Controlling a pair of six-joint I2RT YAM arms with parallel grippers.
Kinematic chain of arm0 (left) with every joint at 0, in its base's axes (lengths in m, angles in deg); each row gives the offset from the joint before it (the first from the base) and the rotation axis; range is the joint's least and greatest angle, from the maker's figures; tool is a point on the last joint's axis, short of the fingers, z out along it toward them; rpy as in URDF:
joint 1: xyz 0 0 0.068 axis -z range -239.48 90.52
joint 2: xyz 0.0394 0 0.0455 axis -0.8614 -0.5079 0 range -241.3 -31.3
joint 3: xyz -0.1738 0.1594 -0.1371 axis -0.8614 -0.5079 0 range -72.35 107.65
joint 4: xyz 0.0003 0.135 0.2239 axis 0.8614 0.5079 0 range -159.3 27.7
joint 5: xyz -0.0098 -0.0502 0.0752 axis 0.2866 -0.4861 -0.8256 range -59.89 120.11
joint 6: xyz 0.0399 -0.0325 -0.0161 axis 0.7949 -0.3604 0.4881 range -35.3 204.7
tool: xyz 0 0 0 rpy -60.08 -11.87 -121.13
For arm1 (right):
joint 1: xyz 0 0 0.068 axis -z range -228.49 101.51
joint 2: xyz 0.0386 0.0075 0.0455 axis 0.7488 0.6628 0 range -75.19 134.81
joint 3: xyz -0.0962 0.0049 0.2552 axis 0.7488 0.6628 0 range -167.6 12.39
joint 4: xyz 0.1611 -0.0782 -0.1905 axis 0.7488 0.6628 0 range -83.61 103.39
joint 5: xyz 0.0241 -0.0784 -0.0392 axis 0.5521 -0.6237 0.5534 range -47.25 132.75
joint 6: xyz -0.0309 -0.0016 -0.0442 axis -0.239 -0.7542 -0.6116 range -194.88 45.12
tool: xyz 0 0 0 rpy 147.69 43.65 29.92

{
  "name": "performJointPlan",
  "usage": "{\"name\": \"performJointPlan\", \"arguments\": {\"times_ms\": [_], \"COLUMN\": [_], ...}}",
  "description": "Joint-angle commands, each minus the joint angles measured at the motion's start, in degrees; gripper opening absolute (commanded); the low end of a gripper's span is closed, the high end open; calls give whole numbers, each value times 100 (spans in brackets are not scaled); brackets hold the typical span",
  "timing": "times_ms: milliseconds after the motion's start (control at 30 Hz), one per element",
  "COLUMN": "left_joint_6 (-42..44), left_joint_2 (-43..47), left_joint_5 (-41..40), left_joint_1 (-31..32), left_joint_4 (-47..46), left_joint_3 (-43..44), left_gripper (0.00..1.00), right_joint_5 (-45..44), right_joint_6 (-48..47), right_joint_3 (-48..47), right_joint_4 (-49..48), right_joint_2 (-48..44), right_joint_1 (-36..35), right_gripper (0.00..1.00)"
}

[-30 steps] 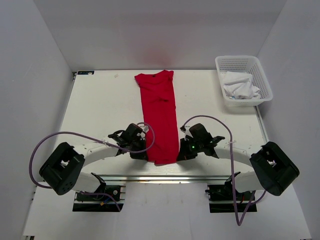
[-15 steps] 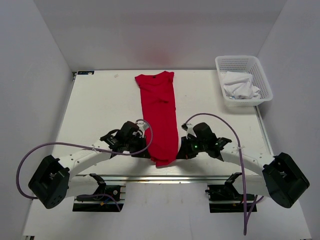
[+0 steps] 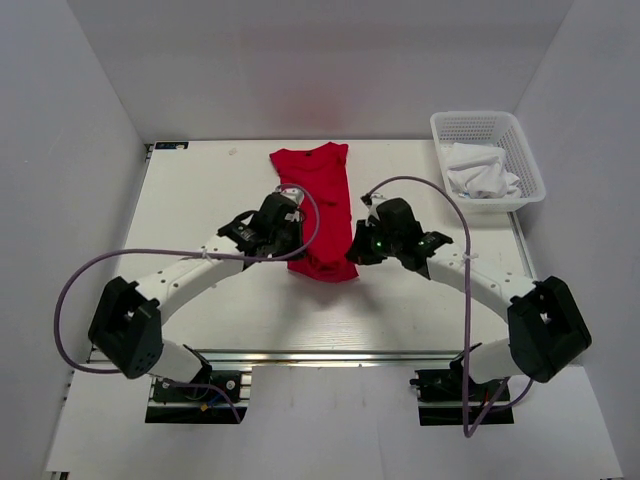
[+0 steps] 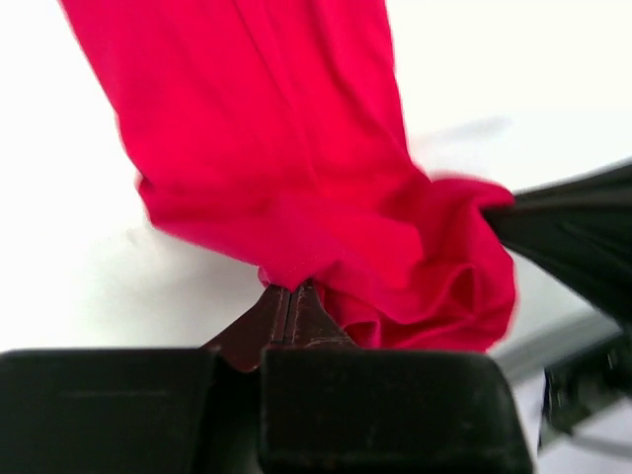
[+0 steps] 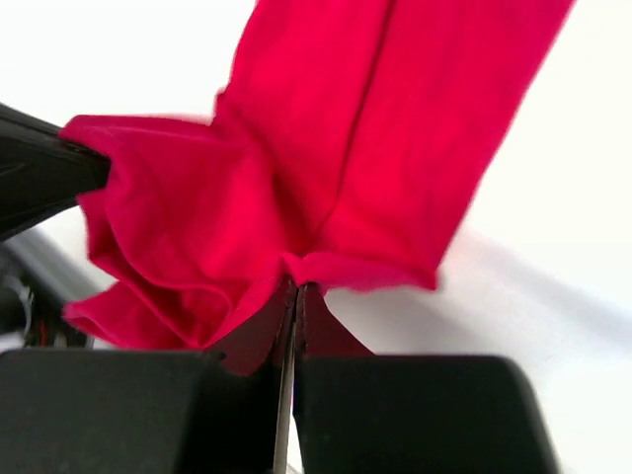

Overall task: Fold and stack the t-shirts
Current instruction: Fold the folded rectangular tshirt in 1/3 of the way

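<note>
Short-sleeved soft fabric t-shirt (image 3: 318,190): plain bright red; rectangular plastic mesh basket (image 3: 500,203): white, open lattice pattern; flat table (image 3: 200,200): white; thin arm cables (image 3: 75,290): purple.

Table (image 3: 190,205) lies open beside the t-shirt (image 3: 318,185); basket (image 3: 529,162) blocks the far right.

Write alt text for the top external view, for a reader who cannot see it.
Two robot arms pinch the bunched near end of a long, narrow red t-shirt on a white table, left fingers and right fingers each shut on a corner. A white mesh basket holding white cloth sits at the far right.
</note>
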Motion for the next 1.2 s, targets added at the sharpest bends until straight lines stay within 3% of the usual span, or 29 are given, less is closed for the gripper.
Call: {"name": "performJointPlan", "arguments": {"times_ms": [0,267,833,1033,1167], "left_joint_6": [20,20,556,819,819], "left_joint_2": [-372,-1093,-2727,-3158,-3519], "left_joint_5": [-823,-1466,-1115,-605,-438], "left_joint_1": [-173,-657,-1456,-1633,-1685], "left_joint_4": [402,543,113,-37,77], "left_joint_3": [619,1596,3116,3406,3714], "left_gripper": [0,0,0,0,0], "right_joint_5": [-397,-520,191,367,482], "right_joint_6": [-174,-393,-1079,-1114,-1053], "right_joint_3": [-652,-1665,-3432,-4063,-4627], "right_joint_4": [57,75,110,207,663], "right_joint_2": [319,1101,2833,3456,3975], "right_joint_1": [196,653,1164,1330,1357], "right_gripper": [0,0,0,0,0]}}
